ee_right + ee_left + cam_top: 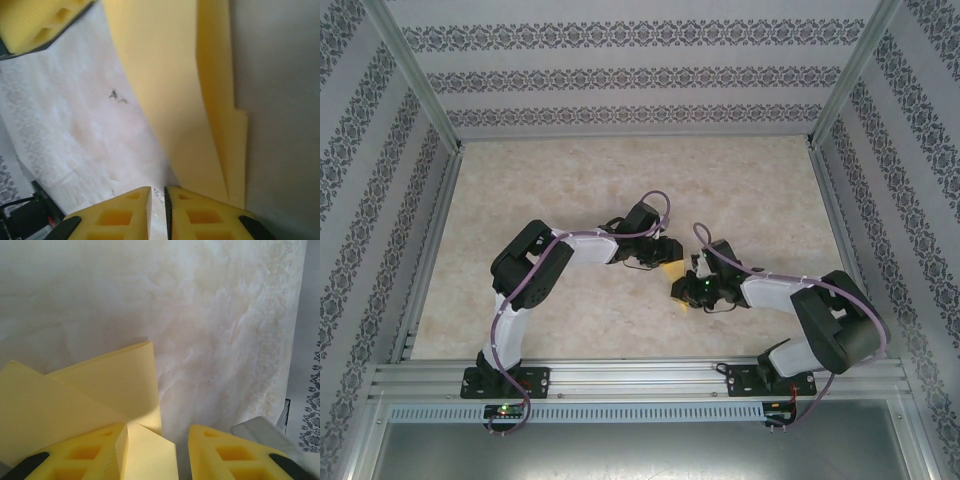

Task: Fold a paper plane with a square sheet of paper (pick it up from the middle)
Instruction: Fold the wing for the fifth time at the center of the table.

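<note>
Partly folded, thin yellow-orange square sheet of paper (75, 400) on a marbled table (225, 315), one corner between the parted jaws of the left gripper (157, 432) (farther arm); right gripper (157, 190), nearly shut and empty, beside its long edge.

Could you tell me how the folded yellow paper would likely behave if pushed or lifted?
Probably floppy: the paper is thin and curves in the right wrist view. Likely very light, so a push may slide it over the smooth table. The doubled layers along its folds should be a little stiffer.
</note>
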Robot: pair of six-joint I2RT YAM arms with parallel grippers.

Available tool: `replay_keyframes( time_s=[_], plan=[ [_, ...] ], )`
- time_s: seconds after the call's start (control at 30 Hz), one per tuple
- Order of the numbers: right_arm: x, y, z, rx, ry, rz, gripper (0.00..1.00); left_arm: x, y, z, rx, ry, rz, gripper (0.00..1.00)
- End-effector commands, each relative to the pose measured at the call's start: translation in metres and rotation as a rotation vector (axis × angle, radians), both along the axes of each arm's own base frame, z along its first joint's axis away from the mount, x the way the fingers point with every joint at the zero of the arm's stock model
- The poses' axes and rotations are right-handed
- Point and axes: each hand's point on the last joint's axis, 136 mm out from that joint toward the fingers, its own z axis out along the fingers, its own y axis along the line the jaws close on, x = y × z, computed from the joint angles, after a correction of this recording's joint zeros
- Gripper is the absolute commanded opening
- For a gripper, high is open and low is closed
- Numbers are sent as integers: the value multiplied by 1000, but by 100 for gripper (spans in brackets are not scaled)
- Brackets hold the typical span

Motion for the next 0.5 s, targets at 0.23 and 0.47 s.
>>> replay_keyframes(
  time_s=[0.23,0.47],
  plan=[
    [-64,-35,-25,-75,104,-18,19,-13,36,-66,190,108,63,39],
    [-46,-41,11,-84,-42,-54,23,-12,34,-64,181,102,59,39]
  ],
)
